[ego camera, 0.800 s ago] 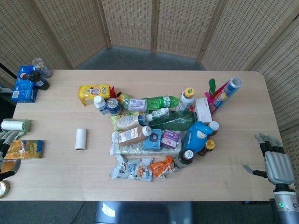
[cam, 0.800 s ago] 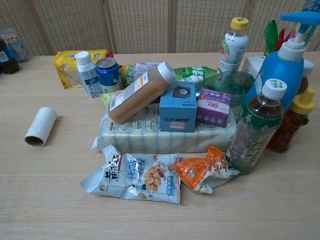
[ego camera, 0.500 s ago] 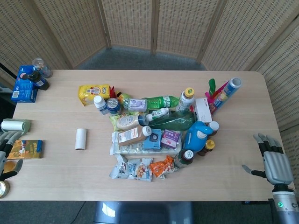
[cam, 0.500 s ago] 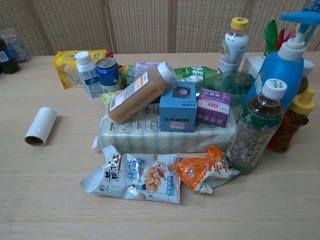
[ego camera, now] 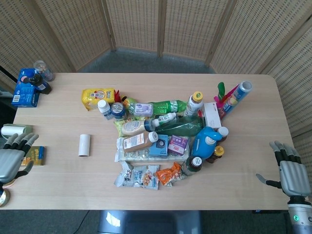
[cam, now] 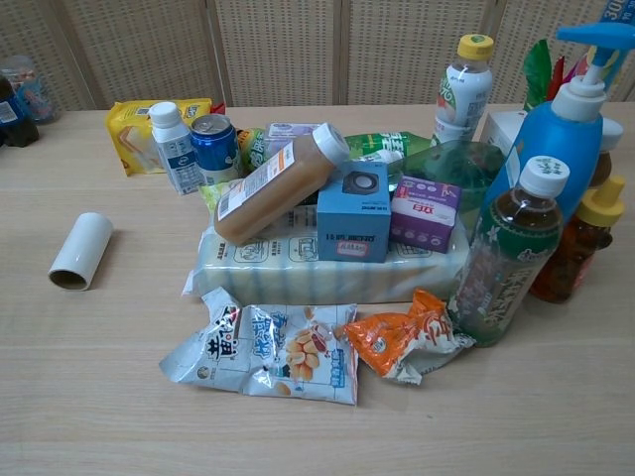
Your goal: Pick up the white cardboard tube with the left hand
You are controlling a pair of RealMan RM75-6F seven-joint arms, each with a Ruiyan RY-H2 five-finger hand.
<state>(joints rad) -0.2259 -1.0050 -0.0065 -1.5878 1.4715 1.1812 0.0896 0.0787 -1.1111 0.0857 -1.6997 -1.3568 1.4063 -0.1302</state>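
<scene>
The white cardboard tube (ego camera: 84, 145) lies on its side on the table's left part, alone on bare wood; the chest view shows the tube (cam: 81, 250) at the left with its open end toward me. My left hand (ego camera: 11, 156) hovers at the table's left edge, well to the left of the tube, fingers spread and holding nothing. My right hand (ego camera: 291, 170) is at the table's right front edge, fingers spread, empty. Neither hand appears in the chest view.
A dense pile of bottles, boxes and snack bags (ego camera: 165, 139) fills the table's middle, right of the tube. A yellow box (ego camera: 34, 155) and a lint roller (ego camera: 14, 130) lie by my left hand. A blue box (ego camera: 26, 92) and dark bottle sit at the far left corner.
My left hand has come down and moved right, further onto the table over the yellow box. My right hand has barely moved. The tube has not moved.
</scene>
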